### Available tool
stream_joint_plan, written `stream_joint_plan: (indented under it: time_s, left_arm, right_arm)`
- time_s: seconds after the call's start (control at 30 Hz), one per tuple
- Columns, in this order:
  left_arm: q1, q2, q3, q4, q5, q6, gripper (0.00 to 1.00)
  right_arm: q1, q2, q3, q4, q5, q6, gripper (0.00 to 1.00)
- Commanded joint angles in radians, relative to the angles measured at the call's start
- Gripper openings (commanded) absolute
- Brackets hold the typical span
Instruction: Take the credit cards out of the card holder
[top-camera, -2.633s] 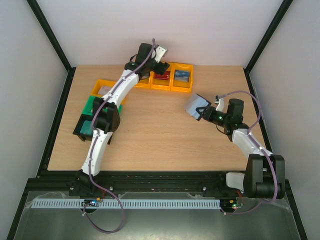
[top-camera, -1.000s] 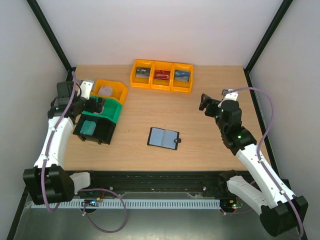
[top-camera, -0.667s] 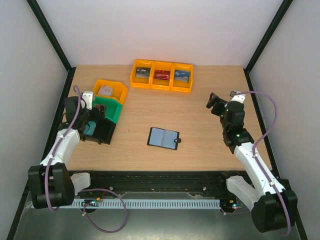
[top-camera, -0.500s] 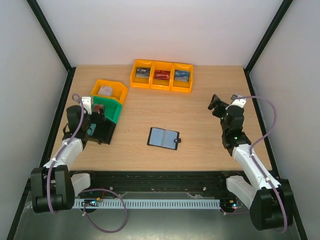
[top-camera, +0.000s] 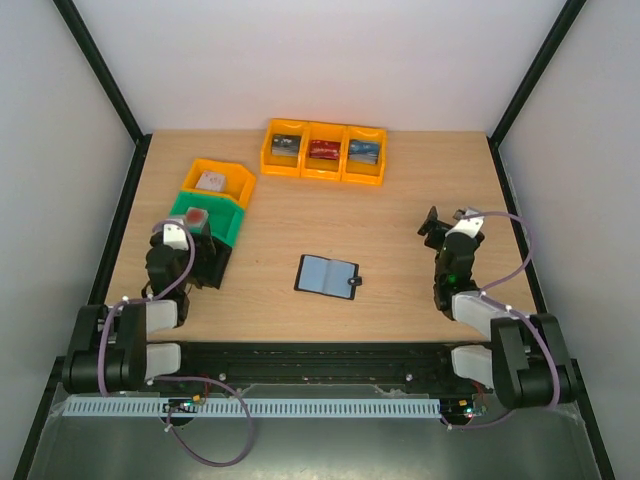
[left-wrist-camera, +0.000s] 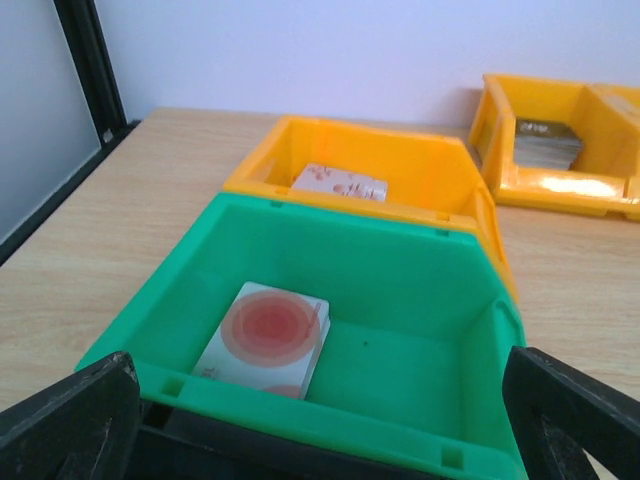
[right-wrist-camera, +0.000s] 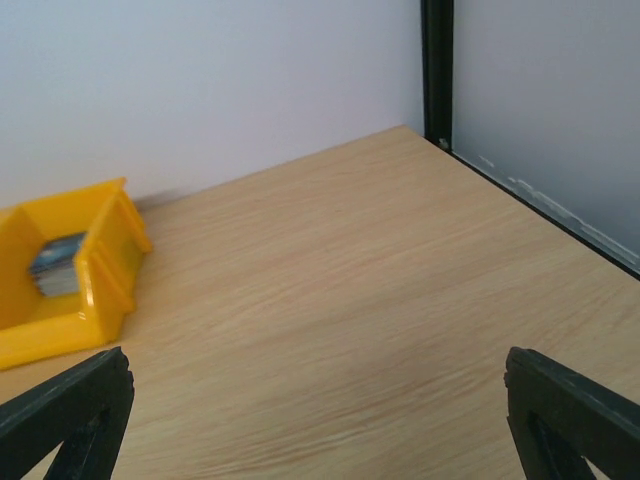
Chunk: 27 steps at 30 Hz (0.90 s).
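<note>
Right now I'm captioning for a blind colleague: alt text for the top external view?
An open black card holder lies in the middle of the table, pockets up. Both arms sit folded at the near edge, the left tool and right tool open and empty. Three yellow bins line the far edge.

card holder (top-camera: 327, 275) alone mid table (top-camera: 420, 190), free all round; green bin (top-camera: 212, 216) left, yellow bins (top-camera: 323, 153) far edge.

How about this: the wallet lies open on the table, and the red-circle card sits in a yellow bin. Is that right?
Not quite. The red-circle card sits in the green bin, not a yellow one. The left wrist view shows it clearly. The rest is right: the wallet does lie open on the table.
</note>
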Motion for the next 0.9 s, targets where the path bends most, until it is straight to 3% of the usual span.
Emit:
stream_joint_plan:
  time_s: [0.0,0.2,0.3,0.43,0.5,0.57,0.67,0.77,0.87]
  left_arm:
    - [0.0,0.049,-0.042,0.326,0.014,-0.033,1.0]
    - [-0.001,0.326,-0.114,0.782,0.025,-0.029,0.99]
    - [0.0,0.259,-0.124,0.691,0.057,-0.01,0.99]
    - [-0.001,0.275,-0.083,0.651,0.051,-0.016,0.99]
    - [-0.002,0.259,-0.065,0.585,0.051,-0.014,0.99]
    - [-0.003,0.273,-0.054,0.587,0.044,-0.017,0.99]
    - [-0.004,0.263,-0.021,0.51,0.002,-0.031,0.99]
    - [-0.011,0.265,0.04,0.397,-0.113,-0.074,1.0]
    - [-0.026,0.272,0.056,0.378,-0.139,-0.065,1.0]
  right_arm:
    - [-0.029,0.079,-0.031,0.201,0.049,-0.072,0.99]
    - [-0.071,0.165,-0.081,0.353,-0.029,-0.098,0.99]
    - [-0.089,0.213,-0.115,0.458,-0.095,-0.118,0.99]
    - [-0.109,0.391,-0.177,0.784,-0.14,-0.114,0.98]
    - [-0.113,0.326,-0.131,0.581,-0.147,-0.115,0.99]
    - [-0.115,0.366,-0.119,0.633,-0.171,-0.122,0.99]
    - [-0.118,0.343,-0.088,0.532,-0.169,-0.118,0.99]
    - [-0.12,0.354,-0.081,0.533,-0.177,-0.118,0.99]
    - [-0.126,0.36,-0.075,0.531,-0.187,-0.116,0.99]
